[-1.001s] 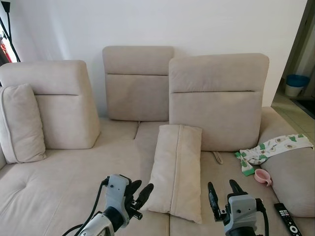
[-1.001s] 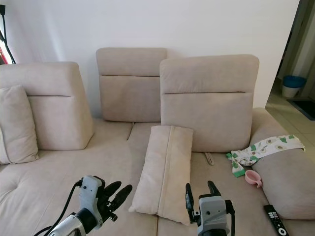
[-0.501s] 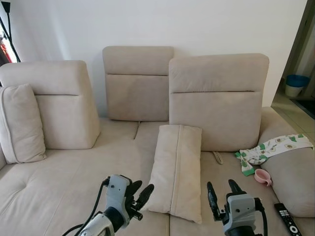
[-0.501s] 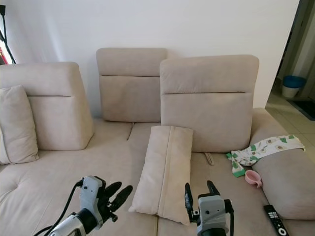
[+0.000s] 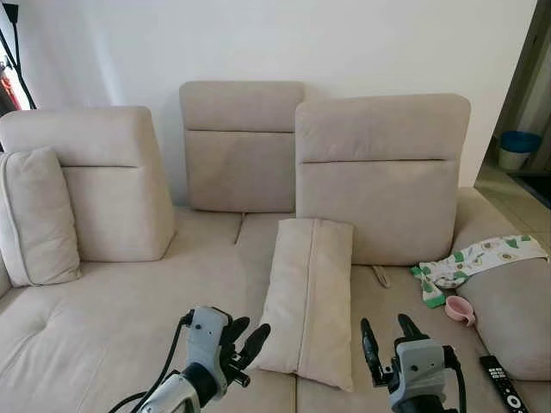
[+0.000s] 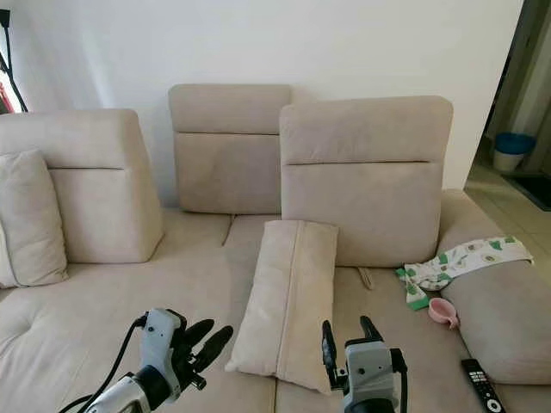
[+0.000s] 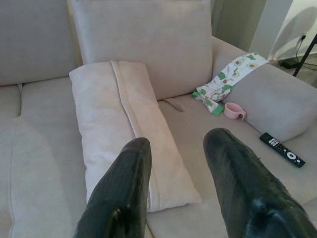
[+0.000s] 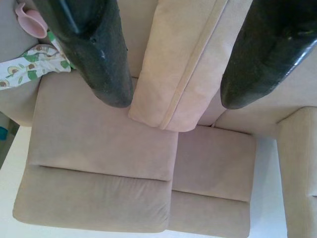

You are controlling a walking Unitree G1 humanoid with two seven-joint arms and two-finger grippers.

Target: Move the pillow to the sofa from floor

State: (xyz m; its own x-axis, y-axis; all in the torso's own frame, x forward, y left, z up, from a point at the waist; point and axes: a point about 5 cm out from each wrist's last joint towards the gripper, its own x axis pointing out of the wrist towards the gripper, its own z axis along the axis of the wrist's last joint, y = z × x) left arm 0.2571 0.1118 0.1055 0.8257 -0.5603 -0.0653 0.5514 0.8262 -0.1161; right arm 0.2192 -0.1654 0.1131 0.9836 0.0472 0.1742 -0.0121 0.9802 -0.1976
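A long beige pillow (image 5: 310, 297) lies on the seat of the beige sofa (image 5: 129, 301), its far end against the right back cushion (image 5: 379, 172). My left gripper (image 5: 245, 334) hovers well above the seat, short of the pillow's near left corner, open and holding nothing. My right gripper (image 5: 384, 337) hovers just right of the pillow's near end, open too. In the left wrist view the pillow (image 7: 119, 124) stretches away beyond the two spread fingers (image 7: 124, 198). In the right wrist view the pillow (image 8: 188, 59) shows between the black fingers (image 8: 94, 54).
A second pillow (image 5: 39, 215) leans at the sofa's left end. An avocado-print cloth (image 5: 482, 258), a pink cup (image 5: 459, 310) and a black remote (image 5: 504, 383) lie on the right side. A blue bin (image 5: 519, 148) stands on the floor beyond the right armrest.
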